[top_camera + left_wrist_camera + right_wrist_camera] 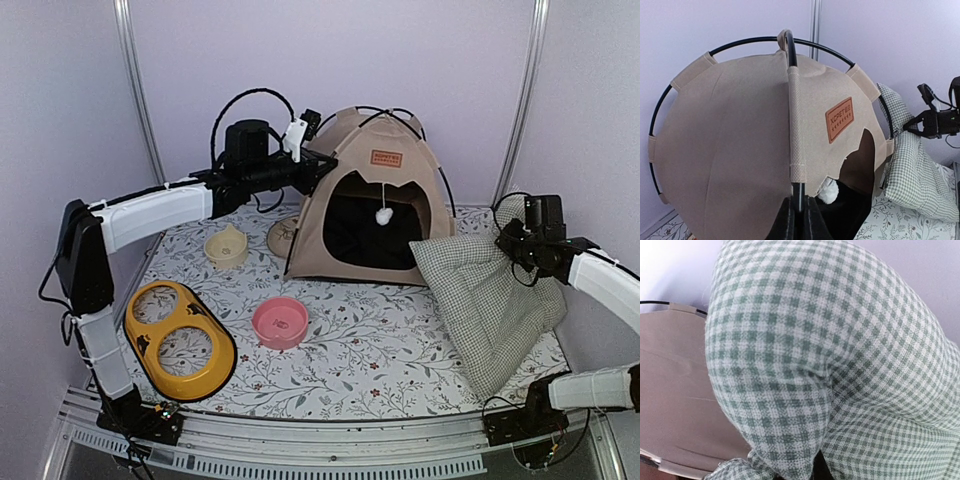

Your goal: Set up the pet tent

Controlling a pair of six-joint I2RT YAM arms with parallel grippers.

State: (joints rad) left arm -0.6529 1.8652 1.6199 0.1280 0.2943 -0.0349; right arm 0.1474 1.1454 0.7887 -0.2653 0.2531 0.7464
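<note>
Beige fabric pet tent [370, 205] stands upright at the back of the floral mat [360, 340], black poles [755, 41] arched, white pompom [384, 215] hanging in its doorway. Yellow two-ring bowl stand [180, 340], cream bowl [227, 248] and pink bowl [280, 322] sit left of it. Left gripper [799, 215] pinches the tent's black pole; orange label [839, 119] reads "XCPET". Right gripper [522, 240] is at the green-checked cushion [480, 290], grip unclear.

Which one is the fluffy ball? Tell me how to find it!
Find the big beige tent at the back of the flowery mat. Under its orange label is a dark doorway. The pompom dangles at the doorway's top: small, white and fluffy, the only white thing against the black inside.
</note>
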